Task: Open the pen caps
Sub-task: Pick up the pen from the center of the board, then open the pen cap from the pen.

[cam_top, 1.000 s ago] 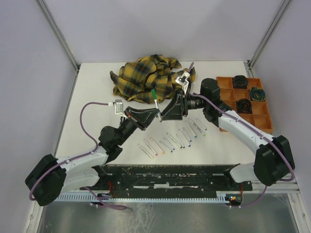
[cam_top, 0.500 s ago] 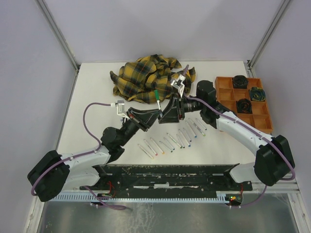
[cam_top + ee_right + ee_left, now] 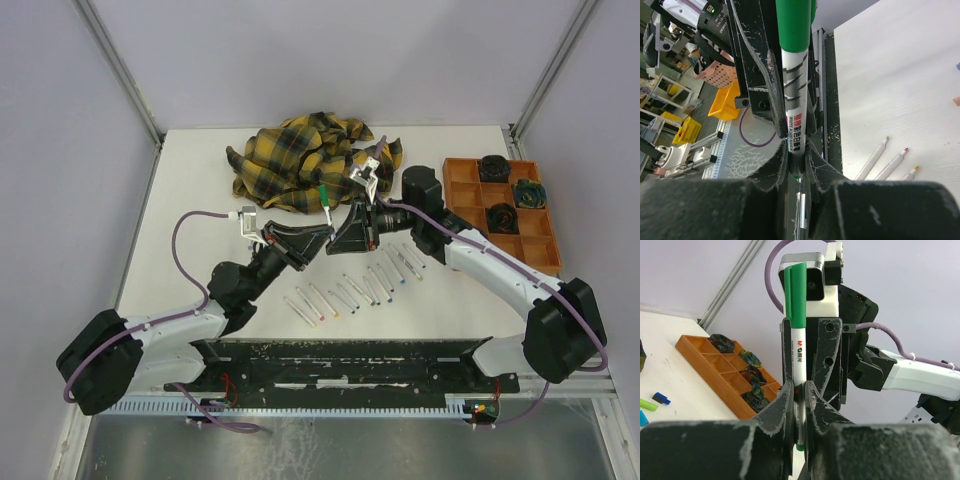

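You have one green-capped pen [image 3: 799, 352] held up off the table [image 3: 200, 200] between two grippers. The left gripper [image 3: 799, 395] pinches its white barrel, and the right gripper [image 3: 796, 161] has its jaws narrow against the same barrel. The green cap [image 3: 797, 295] is still on. Roughly ten more pens [image 3: 360, 288] lie in one row, and three loose caps [image 3: 660, 398] lie near one orange tray [image 3: 692, 347].

The left gripper [image 3: 799, 395] pinches an upright white pen [image 3: 798, 355], green cap [image 3: 798, 295] on, orange tray [image 3: 700, 347] behind.
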Motion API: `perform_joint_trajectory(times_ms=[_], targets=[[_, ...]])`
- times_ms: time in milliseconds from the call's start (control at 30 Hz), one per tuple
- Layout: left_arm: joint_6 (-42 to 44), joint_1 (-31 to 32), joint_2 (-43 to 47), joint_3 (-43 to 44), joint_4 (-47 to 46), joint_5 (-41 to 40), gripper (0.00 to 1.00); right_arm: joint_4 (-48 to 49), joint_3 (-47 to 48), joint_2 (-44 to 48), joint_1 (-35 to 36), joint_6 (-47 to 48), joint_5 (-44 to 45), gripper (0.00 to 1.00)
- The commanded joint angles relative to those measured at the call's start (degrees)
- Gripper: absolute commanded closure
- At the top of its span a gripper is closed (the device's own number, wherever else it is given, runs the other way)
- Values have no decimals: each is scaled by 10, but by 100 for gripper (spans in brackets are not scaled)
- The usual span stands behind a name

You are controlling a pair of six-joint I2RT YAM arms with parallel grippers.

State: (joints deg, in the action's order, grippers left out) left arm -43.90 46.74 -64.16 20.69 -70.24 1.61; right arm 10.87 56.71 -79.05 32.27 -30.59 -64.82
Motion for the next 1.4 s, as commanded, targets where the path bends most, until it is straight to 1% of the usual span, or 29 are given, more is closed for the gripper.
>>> perform_joint_trajectory(times_ms=[0, 33, 67, 133, 200, 233, 333, 467, 533, 633, 733, 800, 967, 1033, 1100, 1233, 1300, 1367], targets=[[-13, 2, 2, 24, -12, -9, 95, -6, 29, 1, 4, 17, -3, 89], [-13, 1, 2, 22, -12, -8, 91, -8, 31, 1, 4, 19, -5, 91], [-14, 2, 4, 21, -12, -8, 79, -11, 33, 2, 4, 20, -6, 93], [-13, 0, 9, 17, -11, -4, 60, -21, 38, 2, 4, 25, -11, 96], [-16, -6, 16, 19, 2, 5, 47, -36, 47, 1, 4, 31, -22, 98], [-18, -12, 20, 24, 16, 18, 44, -46, 52, -1, 3, 34, -32, 99], [-44, -53, 20, 41, 39, 91, 39, -56, 60, -5, 4, 36, -64, 100], [-109, -114, -2, 55, -31, 208, 35, -55, 65, -6, 4, 34, -87, 100], [-133, -129, -14, 68, -58, 250, 34, -54, 66, -7, 4, 34, -92, 100], [-135, -136, -23, 106, -42, 288, 31, -52, 66, -6, 5, 35, -99, 100], [-134, -138, -29, 133, -22, 305, 31, -51, 66, -4, 7, 36, -105, 100], [-139, -142, -35, 146, -17, 312, 33, -51, 67, -4, 8, 38, -109, 100], [-151, -157, -48, 169, -12, 330, 49, -52, 67, -2, 12, 43, -114, 100], [-158, -159, -54, 174, -16, 335, 59, -52, 67, -2, 13, 44, -116, 100], [-163, -161, -58, 179, -20, 341, 66, -53, 68, -2, 14, 45, -116, 100], [-168, -163, -59, 185, -20, 347, 77, -56, 68, -1, 15, 49, -117, 100], [-170, -166, -57, 186, -19, 347, 81, -60, 69, -2, 16, 54, -117, 100], [-170, -168, -55, 186, -19, 347, 81, -71, 70, -1, 16, 63, -117, 100]])
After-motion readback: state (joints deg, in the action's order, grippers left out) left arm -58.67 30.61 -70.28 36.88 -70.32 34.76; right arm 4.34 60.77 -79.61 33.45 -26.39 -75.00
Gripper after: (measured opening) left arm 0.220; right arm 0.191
